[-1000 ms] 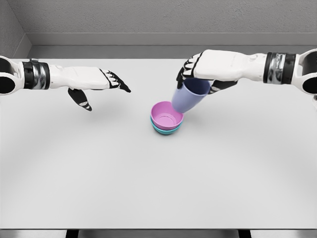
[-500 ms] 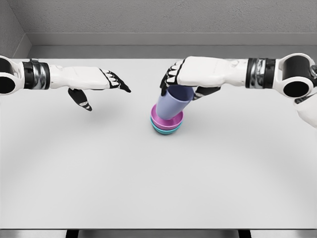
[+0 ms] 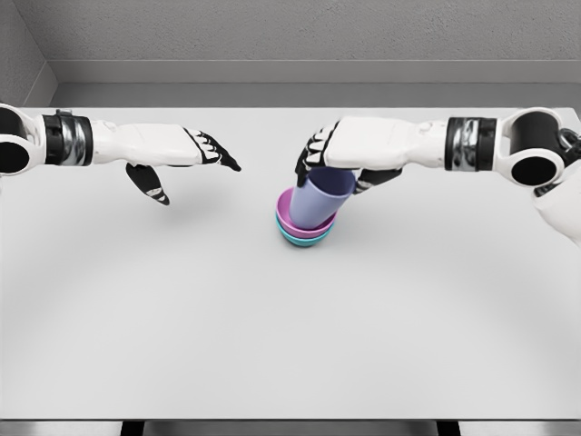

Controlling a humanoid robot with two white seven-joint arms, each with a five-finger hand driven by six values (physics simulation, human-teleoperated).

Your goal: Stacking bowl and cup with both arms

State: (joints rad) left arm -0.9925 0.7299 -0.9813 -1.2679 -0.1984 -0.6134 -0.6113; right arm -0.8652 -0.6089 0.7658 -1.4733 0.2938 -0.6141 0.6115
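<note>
A pink bowl (image 3: 287, 216) sits nested in a teal bowl (image 3: 295, 239) at the table's middle. A lavender cup (image 3: 318, 200) stands tilted inside the pink bowl, its mouth leaning up and right. My right hand (image 3: 334, 163) is shut on the cup's upper part, fingers curled over the rim from behind. My left hand (image 3: 195, 156) hovers over the table to the left of the bowls, fingers spread and holding nothing.
The grey-white table (image 3: 290, 336) reaches from the back wall to the front edge at the bottom of the view. Nothing else stands on it besides the stack.
My right hand moved left and down with the cup, bringing it from beside the bowls into the pink bowl. The left arm has stayed still.
</note>
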